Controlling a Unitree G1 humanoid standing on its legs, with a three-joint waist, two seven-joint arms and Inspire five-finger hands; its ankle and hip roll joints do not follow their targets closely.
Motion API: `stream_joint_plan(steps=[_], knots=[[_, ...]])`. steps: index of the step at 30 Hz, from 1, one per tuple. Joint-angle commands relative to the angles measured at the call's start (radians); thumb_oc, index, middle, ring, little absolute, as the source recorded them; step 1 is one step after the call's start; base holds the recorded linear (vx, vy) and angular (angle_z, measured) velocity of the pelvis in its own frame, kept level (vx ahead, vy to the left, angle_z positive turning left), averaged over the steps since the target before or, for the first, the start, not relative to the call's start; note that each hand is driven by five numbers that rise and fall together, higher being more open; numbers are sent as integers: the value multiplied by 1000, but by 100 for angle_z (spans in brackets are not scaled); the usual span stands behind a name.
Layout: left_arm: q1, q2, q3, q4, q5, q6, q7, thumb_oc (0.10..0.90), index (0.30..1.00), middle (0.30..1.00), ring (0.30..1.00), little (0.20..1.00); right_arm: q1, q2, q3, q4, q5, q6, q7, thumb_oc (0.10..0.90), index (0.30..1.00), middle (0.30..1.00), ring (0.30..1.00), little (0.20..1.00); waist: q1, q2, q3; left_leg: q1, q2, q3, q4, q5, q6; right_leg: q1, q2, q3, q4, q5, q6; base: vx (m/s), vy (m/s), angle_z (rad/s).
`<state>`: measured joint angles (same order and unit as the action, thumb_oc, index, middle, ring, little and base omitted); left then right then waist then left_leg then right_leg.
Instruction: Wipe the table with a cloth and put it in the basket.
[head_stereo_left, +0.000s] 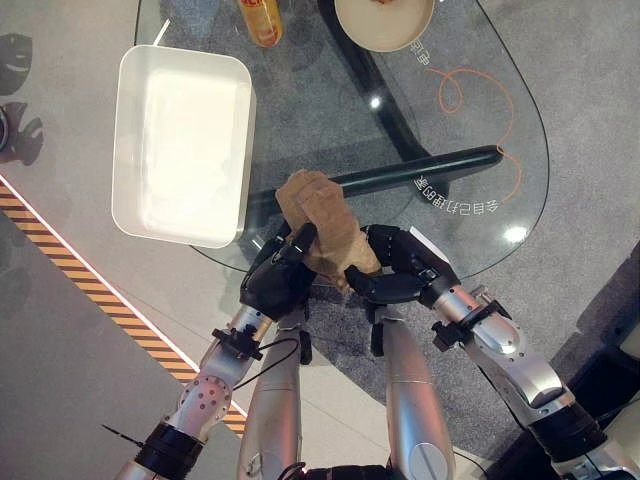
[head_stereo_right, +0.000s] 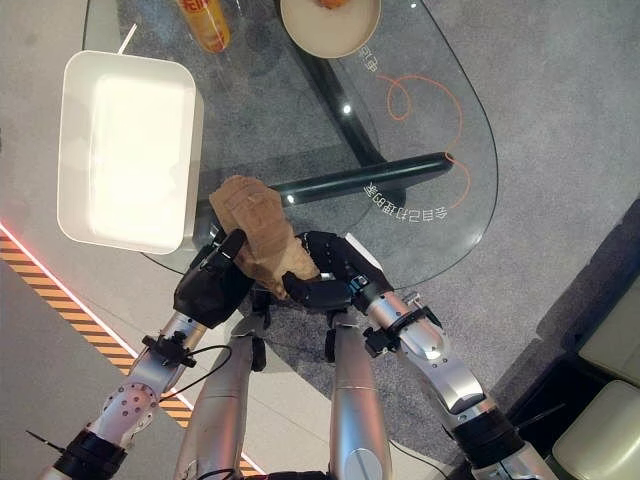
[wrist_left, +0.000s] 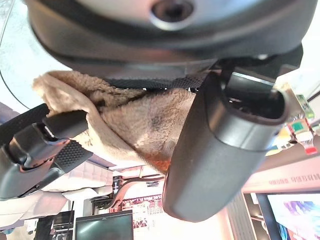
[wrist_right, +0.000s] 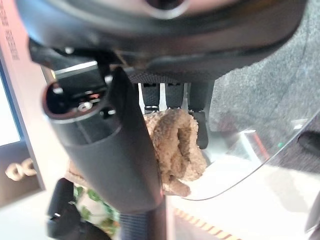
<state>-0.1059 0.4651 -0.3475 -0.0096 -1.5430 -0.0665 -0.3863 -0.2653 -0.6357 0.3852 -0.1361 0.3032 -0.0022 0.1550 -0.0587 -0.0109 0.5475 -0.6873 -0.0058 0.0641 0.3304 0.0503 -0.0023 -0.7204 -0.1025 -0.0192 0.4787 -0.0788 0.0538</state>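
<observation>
1. A tan, fuzzy cloth (head_stereo_left: 322, 228) is bunched into a soft lump at the near edge of a glass worktop (head_stereo_left: 470, 110), held in the right robot hand.
2. The left hand (head_stereo_left: 278, 278) has its fingers and thumb spread open about the cloth, not yet closed on it, as its wrist view shows.
3. The right hand (head_stereo_left: 398, 272) grips the cloth, its fingers wrapped over a rolled fold at the cloth's right side.
4. A white basket (head_stereo_left: 130, 140) sits just left of the cloth, partly on the worktop, open side up.
5. Beyond the cloth, well apart from it, stand an orange bottle (head_stereo_left: 261, 20) and a tan bowl (head_stereo_left: 383, 28).
6. Judged from its look, the cloth is light, limp and plush: it will sag, fold and trail loose ends rather than keep a shape.
7. It seems neither fragile nor slippery; the pile should catch on fingers.
8. The best hold is likely a pinch through the thick gathered middle, so no corner drags over the basket rim.
</observation>
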Motion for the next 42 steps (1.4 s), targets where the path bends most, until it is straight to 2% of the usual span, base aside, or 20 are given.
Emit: stream_joint_plan(steps=[1,7,14,20,21,22,23,24,25,42], knots=[[-26,3,-27,-188,-59,-28,-191,800,900,900,900,900,-23,-88,91,-112,-114,21,29,100,300,300,300,200,9,-8,-28,-9,-53,65,100,-90,52,26,71,-60,-132,130,-32,0,0,0],[-24,-8,-24,-177,-49,-31,-205,800,900,900,900,900,-40,-90,94,-102,-140,50,8,100,300,300,300,200,11,-6,-28,-10,-57,61,100,-89,52,25,73,-58,-132,128,-34,0,0,1],[-29,-17,-23,-184,-31,-21,-202,800,900,900,900,900,-50,-88,99,-116,-134,67,65,100,300,300,300,200,12,-5,-28,-13,-58,63,99,-88,53,19,73,-57,-129,127,-34,0,0,0],[-38,-28,-27,-177,-47,-71,-203,800,900,900,900,900,-59,-78,112,-111,-130,79,76,100,300,300,300,200,13,-4,-28,-17,-59,60,102,-87,54,14,73,-57,-125,126,-35,0,0,0],[-37,-32,-25,-178,-52,-96,-201,800,900,900,900,900,-57,-75,112,-111,-132,79,76,100,300,300,300,200,14,-4,-28,-16,-60,59,102,-88,54,15,73,-57,-126,126,-35,0,0,0],[-37,-35,-17,-176,-64,-123,-207,718,829,829,829,818,-56,-72,110,-108,-133,77,79,100,300,300,300,200,14,-6,-28,-16,-59,59,102,-88,54,16,73,-57,-126,126,-35,0,0,0],[-36,-38,-13,-177,-68,-135,-213,583,714,714,714,683,-56,-69,110,-108,-136,78,78,100,300,300,300,200,15,-6,-28,-18,-59,58,103,-88,54,14,73,-57,-126,126,-35,0,0,0],[-33,-46,-6,-177,-67,-146,-222,380,540,540,540,480,-53,-64,108,-105,-142,75,80,100,300,300,300,200,16,-6,-28,-19,-60,57,103,-89,54,12,73,-58,-126,125,-36,0,0,0],[-31,-51,-3,-177,-66,-154,-226,100,300,300,300,200,-52,-61,107,-105,-144,74,79,100,300,300,300,200,17,-6,-28,-20,-61,57,103,-89,54,11,73,-58,-126,125,-36,0,0,0],[-20,-93,11,-174,-44,-144,-212,100,300,300,300,200,-45,-32,80,-106,-130,70,95,100,300,300,300,200,20,-13,-28,-18,-65,55,102,-91,57,14,76,-61,-129,128,-35,0,0,0]])
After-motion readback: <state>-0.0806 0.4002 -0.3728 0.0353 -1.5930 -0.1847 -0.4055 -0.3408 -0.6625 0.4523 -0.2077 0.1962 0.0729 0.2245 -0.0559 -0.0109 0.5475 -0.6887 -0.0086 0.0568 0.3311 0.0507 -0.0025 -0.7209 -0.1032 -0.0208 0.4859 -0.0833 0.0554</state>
